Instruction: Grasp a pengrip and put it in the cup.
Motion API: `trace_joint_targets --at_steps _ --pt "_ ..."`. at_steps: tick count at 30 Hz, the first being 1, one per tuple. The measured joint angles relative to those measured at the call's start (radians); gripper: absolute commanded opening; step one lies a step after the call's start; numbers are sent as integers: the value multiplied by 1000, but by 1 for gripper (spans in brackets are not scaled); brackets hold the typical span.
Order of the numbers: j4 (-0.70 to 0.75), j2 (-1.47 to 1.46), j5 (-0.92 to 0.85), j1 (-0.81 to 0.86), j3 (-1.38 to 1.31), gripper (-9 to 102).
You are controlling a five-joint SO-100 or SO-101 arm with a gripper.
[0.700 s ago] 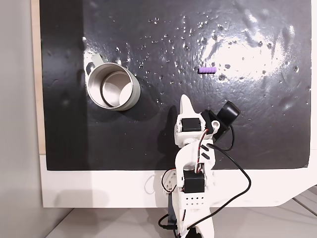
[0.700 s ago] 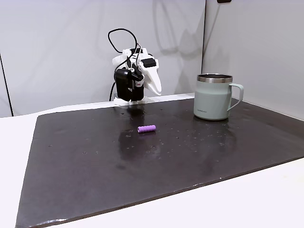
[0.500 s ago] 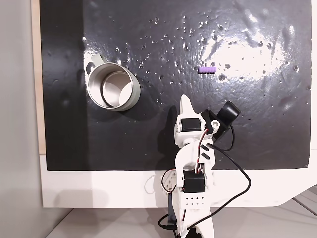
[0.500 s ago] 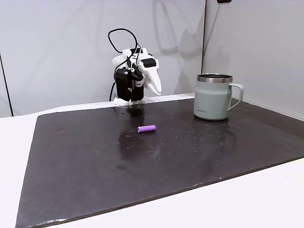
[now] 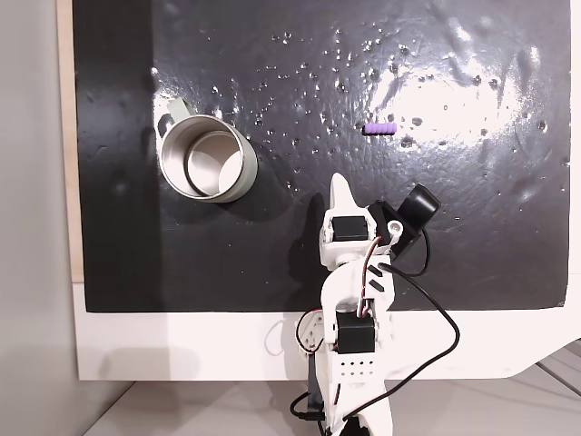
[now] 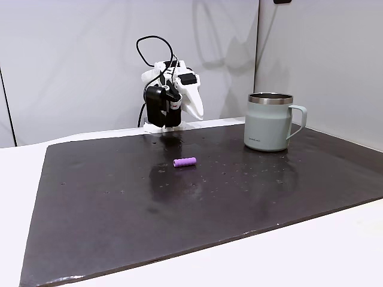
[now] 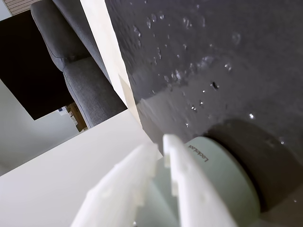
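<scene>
Black mat (image 5: 272, 54) holds pengrip (image 5: 379, 128), cup (image 5: 207, 163) well apart; tool (image 5: 341, 186) clenched, empty.

A black mat (image 6: 179, 209) with a glossy, speckled surface covers most of a white table (image 6: 311, 251); bright light glares off it toward the far right in a fixed view (image 5: 436, 82). Behind the table stand plain pale grey walls (image 6: 72, 60) meeting at a vertical seam. In the wrist view, a grey upholstered chair (image 7: 71, 61) sits beyond the table's edge.
</scene>
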Motion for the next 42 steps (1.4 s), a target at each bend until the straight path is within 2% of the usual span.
trace_joint_targets --at_steps 6,13,23,27,34,42 --pt "78 -114 -8 -34 -183 0" --pt "224 -543 -5 69 -643 0" --pt "483 -1011 -28 150 -1155 17" --pt "595 -1193 -58 166 -1319 21" --pt "730 -1505 -126 198 -1559 22" --pt "769 -1741 -201 215 -1664 24"
